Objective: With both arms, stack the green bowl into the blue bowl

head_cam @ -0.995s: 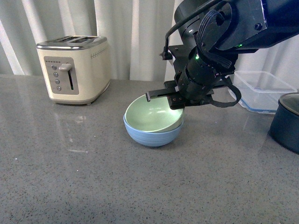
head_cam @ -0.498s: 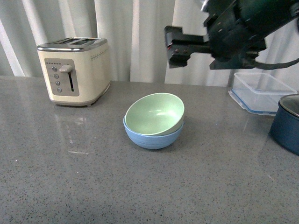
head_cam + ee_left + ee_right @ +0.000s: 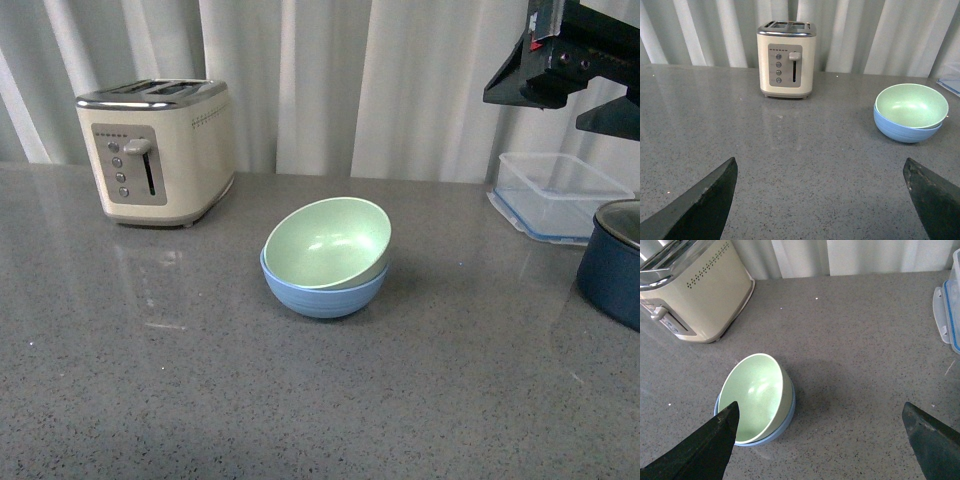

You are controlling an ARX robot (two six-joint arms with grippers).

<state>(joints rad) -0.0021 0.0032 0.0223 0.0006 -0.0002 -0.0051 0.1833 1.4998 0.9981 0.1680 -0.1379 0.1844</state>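
Matte green bowl (image 3: 328,243) nested tilted in ridged blue bowl (image 3: 322,292).

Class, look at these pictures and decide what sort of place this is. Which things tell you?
Probably a kitchen, or a mock-up of one: a cream toaster stands on a grey speckled counter, with stacked bowls, a dark pot and a clear food container nearby.

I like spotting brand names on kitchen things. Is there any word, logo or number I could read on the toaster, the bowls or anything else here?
No readable text in any view.
Toaster: a row of small marks above its round buttons, too small to read.
Green bowl and blue bowl: plain, no marks.
Clear container and dark pot: no label visible.
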